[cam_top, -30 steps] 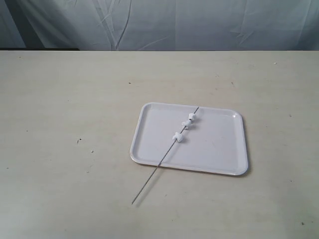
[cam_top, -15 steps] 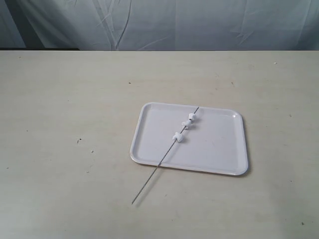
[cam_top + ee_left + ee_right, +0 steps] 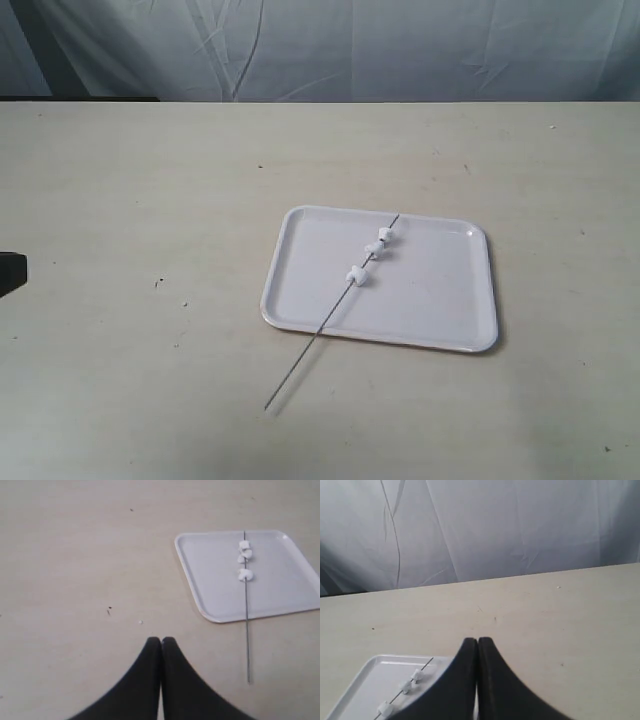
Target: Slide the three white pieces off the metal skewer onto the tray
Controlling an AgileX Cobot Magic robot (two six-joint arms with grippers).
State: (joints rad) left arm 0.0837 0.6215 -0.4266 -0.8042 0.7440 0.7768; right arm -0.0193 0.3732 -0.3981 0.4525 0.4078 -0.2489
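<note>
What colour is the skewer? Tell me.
Grey; the skewer shows best in the left wrist view.

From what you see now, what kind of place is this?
Probably a robot test bench rather than a kitchen: a bare beige table, a white cloth backdrop, and a single tray with a skewer.

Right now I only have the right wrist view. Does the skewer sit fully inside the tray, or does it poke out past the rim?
Observer: It pokes out. The metal skewer crosses the near rim of the tray, and its bare end lies out over the table.
Operator: And the left tool?
Observer: The left tool is shut and holds nothing. It is above the table, apart from both tray and skewer.
</note>
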